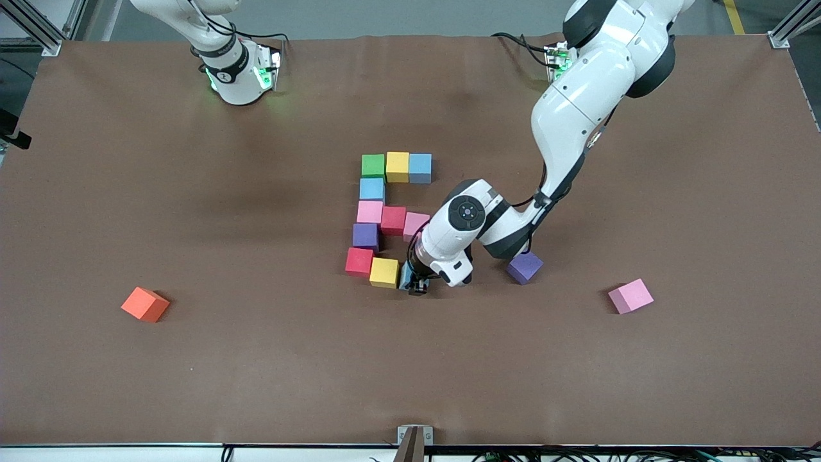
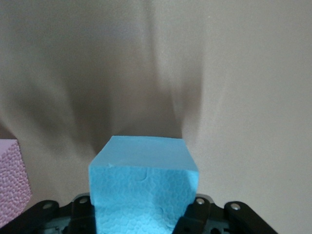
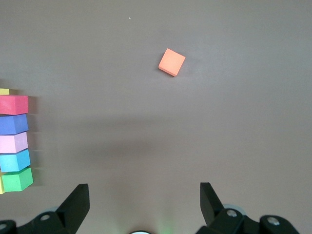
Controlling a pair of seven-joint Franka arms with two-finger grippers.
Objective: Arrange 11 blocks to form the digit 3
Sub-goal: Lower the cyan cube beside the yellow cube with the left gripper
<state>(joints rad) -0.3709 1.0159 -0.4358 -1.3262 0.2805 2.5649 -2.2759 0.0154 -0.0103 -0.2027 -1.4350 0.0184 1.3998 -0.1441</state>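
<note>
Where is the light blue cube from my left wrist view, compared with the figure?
Observer: The left tool holds the light blue cube beside the yellow cube, at the end of the bar of the figure nearest the front camera.
Operator: Which cubes lie apart from it?
Observer: An orange cube, a loose purple cube and a loose pink cube.
Operator: What about the right tool?
Observer: The right tool waits open, up over the table.

right gripper (image 3: 141,200) spread, high | orange cube (image 3: 171,62) | block column (image 3: 13,141)
</note>
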